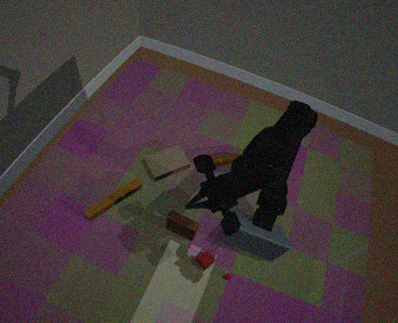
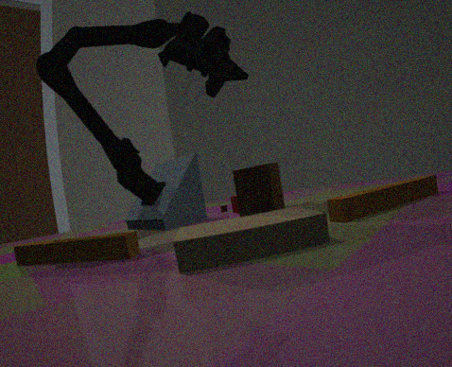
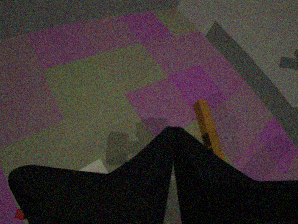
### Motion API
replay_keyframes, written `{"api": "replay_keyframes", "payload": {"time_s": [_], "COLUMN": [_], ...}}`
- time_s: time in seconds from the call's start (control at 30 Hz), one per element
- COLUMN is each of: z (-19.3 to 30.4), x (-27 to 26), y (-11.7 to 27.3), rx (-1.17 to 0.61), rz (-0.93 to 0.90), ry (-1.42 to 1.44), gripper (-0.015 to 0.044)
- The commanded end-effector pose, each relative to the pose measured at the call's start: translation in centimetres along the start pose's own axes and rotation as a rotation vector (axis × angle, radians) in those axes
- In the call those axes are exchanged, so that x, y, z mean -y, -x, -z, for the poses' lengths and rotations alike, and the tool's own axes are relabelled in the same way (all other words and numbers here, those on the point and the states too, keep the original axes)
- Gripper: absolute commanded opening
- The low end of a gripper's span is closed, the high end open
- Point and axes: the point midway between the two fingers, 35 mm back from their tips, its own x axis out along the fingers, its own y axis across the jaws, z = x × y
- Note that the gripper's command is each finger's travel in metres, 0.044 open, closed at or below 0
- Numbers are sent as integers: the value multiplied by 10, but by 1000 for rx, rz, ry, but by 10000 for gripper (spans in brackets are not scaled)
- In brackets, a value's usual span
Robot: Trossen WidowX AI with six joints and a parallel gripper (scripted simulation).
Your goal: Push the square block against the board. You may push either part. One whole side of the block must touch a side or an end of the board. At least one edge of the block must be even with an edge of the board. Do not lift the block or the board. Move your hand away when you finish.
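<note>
A pale, flat square block (image 1: 166,161) (image 2: 253,238) lies left of the arm in the top view. A long orange bar (image 1: 113,200) (image 2: 384,199) (image 3: 209,127), perhaps the board, lies apart from it. A second orange bar (image 1: 226,159) (image 2: 77,249) lies on the block's other side, also apart from it, partly behind the arm in the top view. Which bar is the board I cannot tell. My gripper (image 1: 186,206) (image 2: 247,76) (image 3: 173,133) is shut and empty, its fingertips together. It hangs high above the table, touching none of these things.
A brown upright block (image 1: 181,226) (image 2: 260,189) stands near the square block. A red cube (image 1: 206,260) (image 2: 234,204) and a small red piece (image 1: 227,276) lie beyond it. A blue-grey wedge (image 1: 256,241) (image 2: 187,199) stands by the arm's base. A pale strip (image 1: 171,287) runs to the front edge.
</note>
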Motion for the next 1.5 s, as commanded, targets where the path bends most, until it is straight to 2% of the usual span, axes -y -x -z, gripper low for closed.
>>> {"api": "replay_keyframes", "payload": {"time_s": [0.0,0.43,0.9,1.1,1.23,1.47], "z": [6,46,100,105,137,140], "x": [-3,-16,-34,-36,-50,-50], "y": [-19,-78,-122,-125,-151,-152], "rx": [-97,-419,-725,-739,-743,-743], "rz": [-50,-257,-568,-585,-583,-583], "ry": [70,270,435,441,438,438], "gripper": [0,0,0,0,0,0]}}
